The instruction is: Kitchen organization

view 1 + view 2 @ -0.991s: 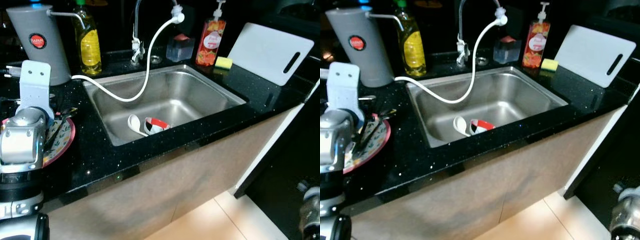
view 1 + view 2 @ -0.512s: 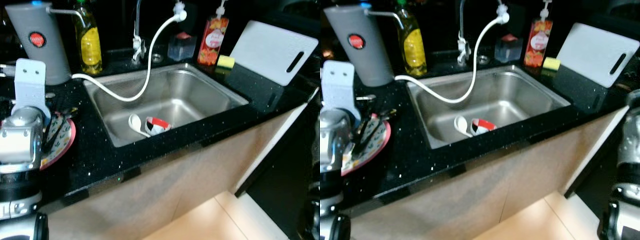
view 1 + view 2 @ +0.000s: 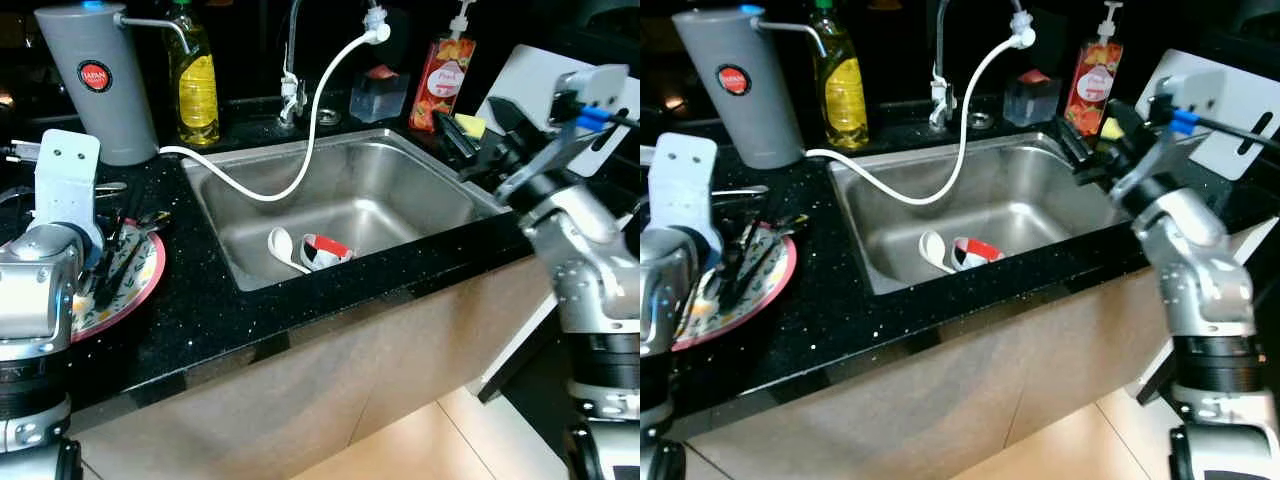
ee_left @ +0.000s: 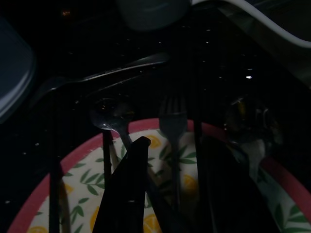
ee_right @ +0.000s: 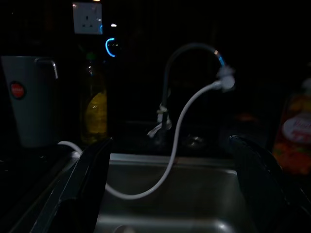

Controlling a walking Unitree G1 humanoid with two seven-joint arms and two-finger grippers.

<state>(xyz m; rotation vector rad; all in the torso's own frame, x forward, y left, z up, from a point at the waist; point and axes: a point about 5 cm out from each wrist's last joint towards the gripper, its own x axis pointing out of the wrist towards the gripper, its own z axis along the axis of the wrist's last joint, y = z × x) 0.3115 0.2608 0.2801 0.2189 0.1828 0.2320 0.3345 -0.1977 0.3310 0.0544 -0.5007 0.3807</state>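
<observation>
A red and white bowl (image 3: 326, 250) and a white spoon (image 3: 282, 244) lie in the steel sink (image 3: 400, 175). On the counter to the left sits a red-rimmed patterned plate (image 3: 143, 285) with a fork (image 4: 172, 127) and a spoon (image 4: 105, 114) on it. My left gripper (image 3: 125, 255) hovers low over that plate. Its fingers (image 4: 129, 187) are open, apart on either side of the fork. My right gripper (image 3: 478, 135) is raised over the sink's right rim, open and empty, pointing across the basin toward the faucet (image 5: 167, 92).
A white hose (image 3: 310, 130) loops from the faucet into the sink and over to a grey water dispenser (image 3: 95, 85). A yellow soap bottle (image 3: 198, 80), red pump bottle (image 3: 445, 70), yellow sponge (image 3: 468, 125) and white cutting board (image 3: 530, 75) line the back and right.
My right arm has risen from low at the right to above the sink's right rim. The camera has shifted slightly. The left arm stays over the plate.
</observation>
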